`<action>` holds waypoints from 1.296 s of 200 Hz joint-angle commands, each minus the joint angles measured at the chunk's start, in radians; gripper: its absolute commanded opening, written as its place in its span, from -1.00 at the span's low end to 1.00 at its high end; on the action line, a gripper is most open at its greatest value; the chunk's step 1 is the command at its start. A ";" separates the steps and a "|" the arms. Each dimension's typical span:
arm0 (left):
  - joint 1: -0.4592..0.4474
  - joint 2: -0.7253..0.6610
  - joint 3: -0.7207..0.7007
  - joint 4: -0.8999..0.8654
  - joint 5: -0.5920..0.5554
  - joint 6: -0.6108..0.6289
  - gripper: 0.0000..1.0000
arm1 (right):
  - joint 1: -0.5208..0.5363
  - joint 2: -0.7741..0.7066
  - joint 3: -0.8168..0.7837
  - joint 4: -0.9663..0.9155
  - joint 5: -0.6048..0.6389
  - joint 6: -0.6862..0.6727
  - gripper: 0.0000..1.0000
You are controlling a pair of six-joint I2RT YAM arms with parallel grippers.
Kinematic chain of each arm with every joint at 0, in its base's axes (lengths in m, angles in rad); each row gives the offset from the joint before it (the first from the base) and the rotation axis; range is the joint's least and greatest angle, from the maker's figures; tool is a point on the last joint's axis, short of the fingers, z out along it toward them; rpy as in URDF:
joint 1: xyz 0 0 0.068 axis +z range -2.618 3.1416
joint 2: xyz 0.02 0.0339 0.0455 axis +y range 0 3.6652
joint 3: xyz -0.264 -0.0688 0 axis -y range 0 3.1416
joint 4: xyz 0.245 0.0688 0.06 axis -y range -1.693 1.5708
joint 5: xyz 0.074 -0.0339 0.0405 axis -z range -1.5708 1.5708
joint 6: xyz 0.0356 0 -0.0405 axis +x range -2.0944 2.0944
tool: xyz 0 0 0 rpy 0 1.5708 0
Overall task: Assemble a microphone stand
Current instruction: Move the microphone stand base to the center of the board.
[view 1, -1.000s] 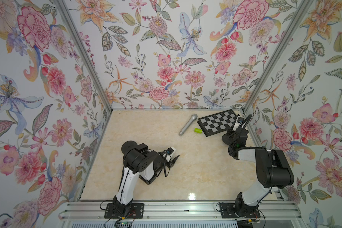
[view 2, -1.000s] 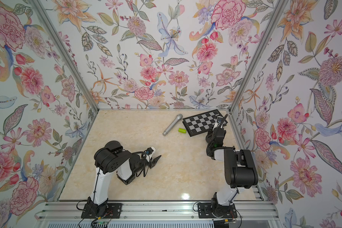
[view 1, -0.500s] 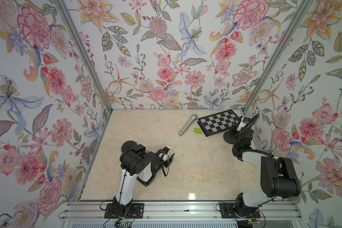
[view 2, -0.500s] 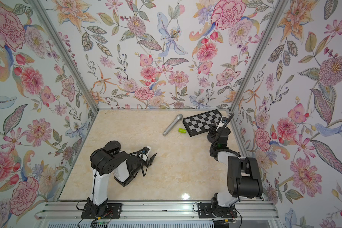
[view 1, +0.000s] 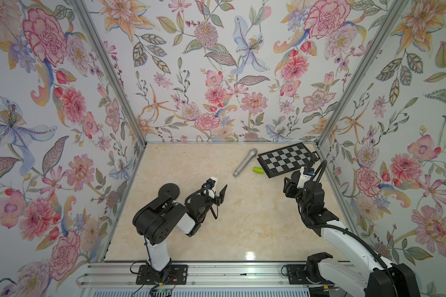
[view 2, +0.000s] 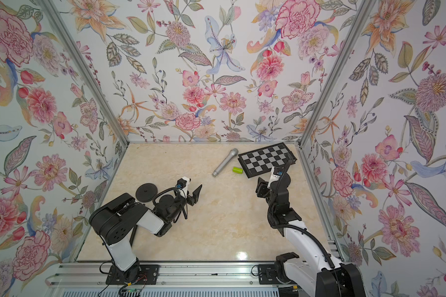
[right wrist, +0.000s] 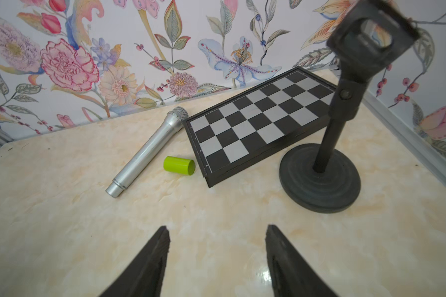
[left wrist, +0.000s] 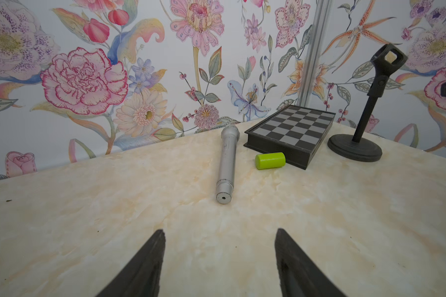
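The black microphone stand (right wrist: 331,133) stands upright on its round base (left wrist: 355,149) just right of the chessboard, with its clip (right wrist: 371,33) on top; in a top view only the clip (view 1: 314,157) shows past my right arm. The silver microphone (view 1: 245,162) (left wrist: 225,164) lies on the table left of the chessboard. My right gripper (right wrist: 217,227) (view 1: 288,186) is open and empty, short of the stand's base. My left gripper (left wrist: 220,231) (view 1: 220,196) is open and empty over bare table, pointing at the microphone's tail end.
A folded chessboard (view 1: 286,159) lies at the back right, with a small green cylinder (view 1: 258,170) at its front corner. A flat black disc (view 1: 168,190) (view 2: 146,192) rests on the table beside my left arm. Flowered walls close three sides.
My right gripper has gone from shut to open and drawn back a little from the stand. My left gripper has opened slightly wider and shifted a little toward the back.
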 commanded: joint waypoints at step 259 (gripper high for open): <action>0.579 0.078 0.718 -1.841 0.021 -0.199 0.98 | 0.355 0.453 0.340 0.037 -0.176 -0.228 0.99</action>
